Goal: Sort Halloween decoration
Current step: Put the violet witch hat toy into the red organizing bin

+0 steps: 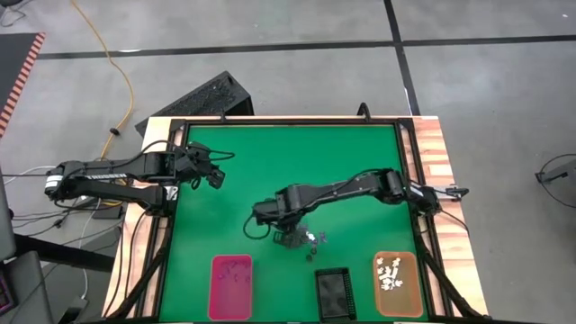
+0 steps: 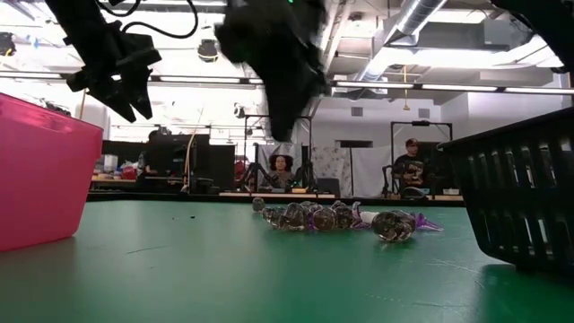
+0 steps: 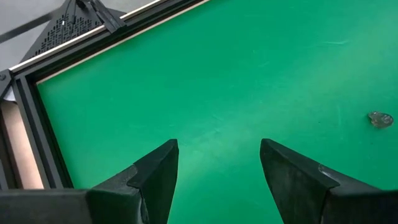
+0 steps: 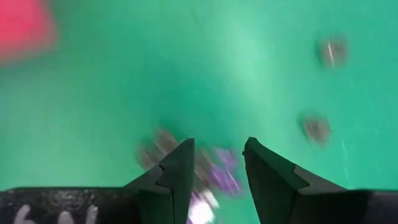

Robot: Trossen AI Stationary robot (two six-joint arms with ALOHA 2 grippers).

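Observation:
The Halloween decoration is a small heap of tiny purple, white and dark trinkets (image 2: 341, 218) lying on the green mat (image 1: 288, 162), right of centre near the front (image 1: 315, 239). My right gripper (image 4: 217, 148) hangs open just above the heap's left side (image 1: 289, 238), pointing steeply down, with nothing between its fingers. A purple trinket (image 4: 225, 177) shows below the gap. My left gripper (image 3: 217, 146) waits open over the mat's far left (image 1: 214, 177), high up in the low view (image 2: 121, 85). One stray trinket (image 3: 380, 119) lies alone on the mat.
Three trays stand along the near edge: pink (image 1: 230, 286) with a few purple trinkets, black (image 1: 333, 292), and orange (image 1: 397, 283) with several white trinkets. A black frame (image 1: 270, 121) borders the mat. People sit in the room beyond the table.

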